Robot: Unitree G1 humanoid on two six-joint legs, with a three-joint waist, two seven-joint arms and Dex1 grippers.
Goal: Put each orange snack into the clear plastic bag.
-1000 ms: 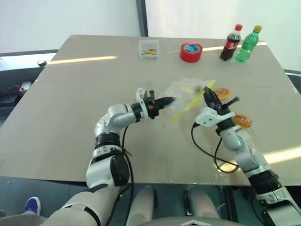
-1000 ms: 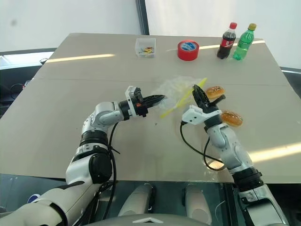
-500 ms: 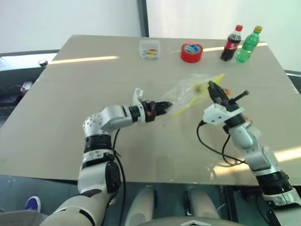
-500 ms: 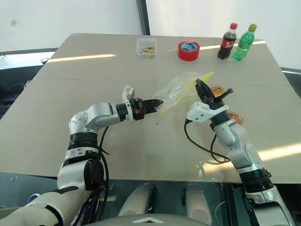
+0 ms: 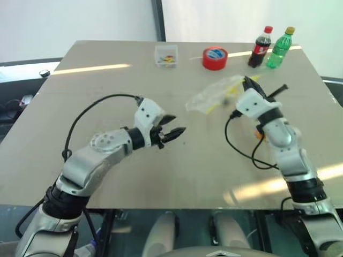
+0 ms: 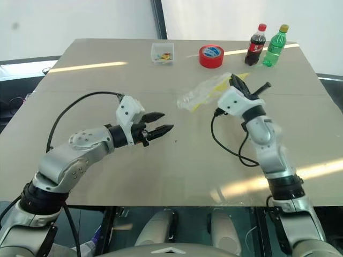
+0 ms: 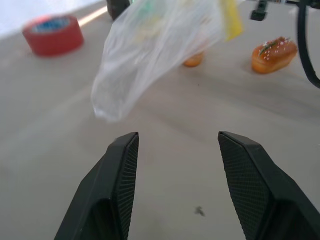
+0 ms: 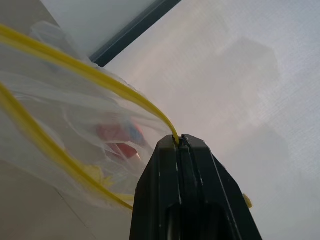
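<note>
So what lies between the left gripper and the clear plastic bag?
Only bare table. In the left wrist view, the open left gripper faces the hanging clear plastic bag, with nothing between them.

The table (image 5: 107, 85) bore two orange snacks (image 7: 274, 54), one clear bag (image 5: 214, 96), one red tape roll (image 5: 215, 58), two bottles (image 5: 260, 47) and one small clear box (image 5: 166, 55).

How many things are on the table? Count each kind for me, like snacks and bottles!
orange snacks: 2
bottles, one dark cola and one green: 2
clear plastic bag: 1
red tape roll: 1
small clear box: 1
Total: 7
</note>
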